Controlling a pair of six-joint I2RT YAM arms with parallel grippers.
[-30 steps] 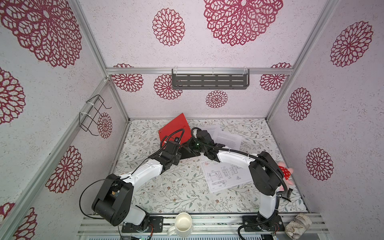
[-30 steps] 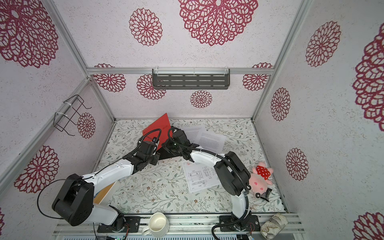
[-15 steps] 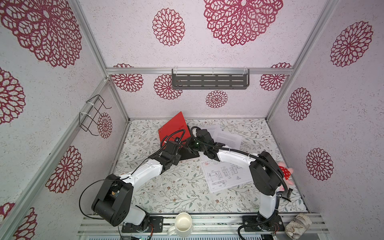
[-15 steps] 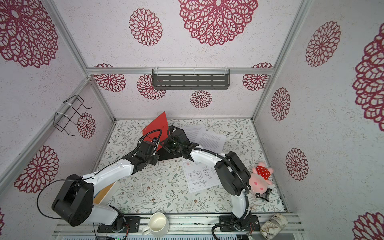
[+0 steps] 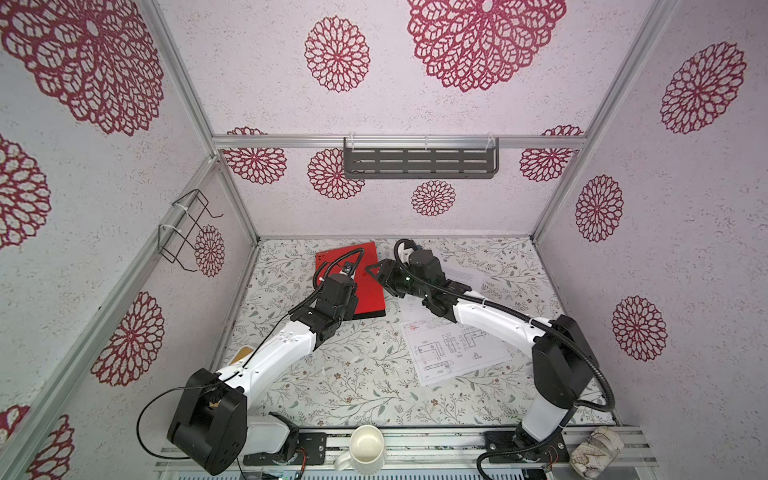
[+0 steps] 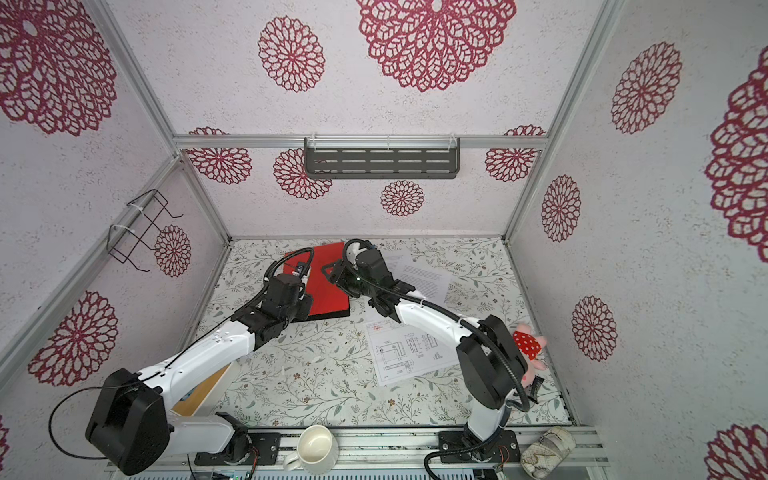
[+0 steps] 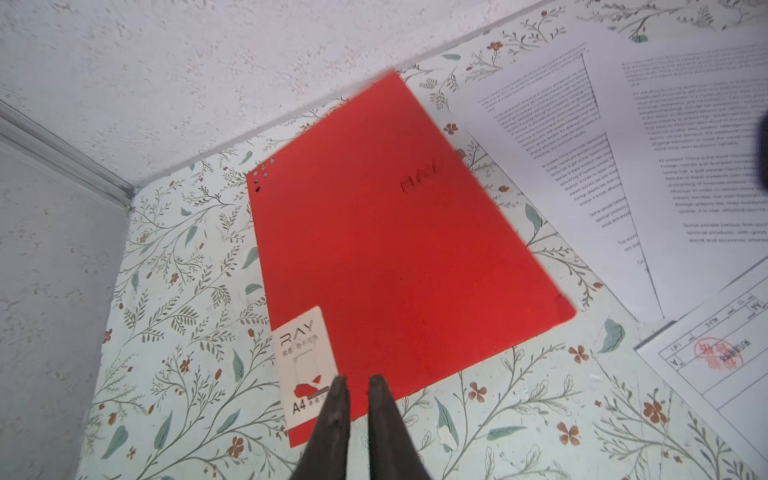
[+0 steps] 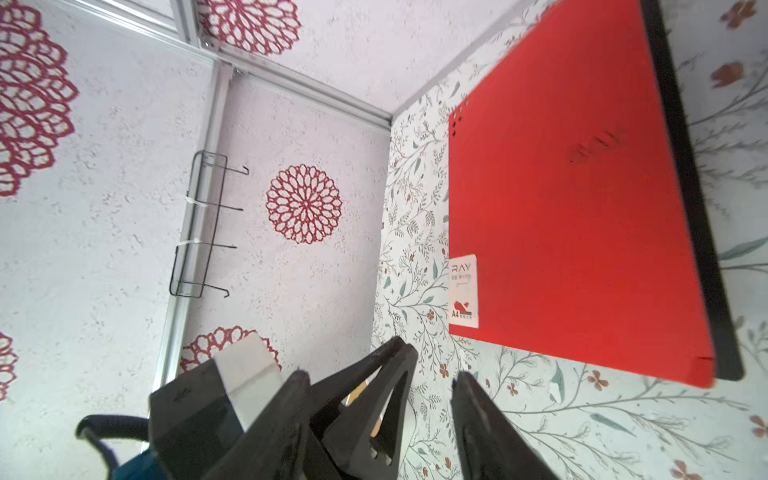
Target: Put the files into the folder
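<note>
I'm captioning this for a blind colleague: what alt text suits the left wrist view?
A closed red folder lies on a floral table, with a white label at the corner where two dark fingers, almost together, point. Printed text sheets and a stamped drawing sheet lie beside it.

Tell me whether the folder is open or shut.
Shut: the folder lies flat, red cover down over its black back; no inside or clip shows.

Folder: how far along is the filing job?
Done: nothing; the folder lies closed. In hand: left end effector, jaws nearly together, well above the folder, empty; right end effector open, empty. Remaining: open it, load the drawing sheet and two text sheets, all on the table.
</note>
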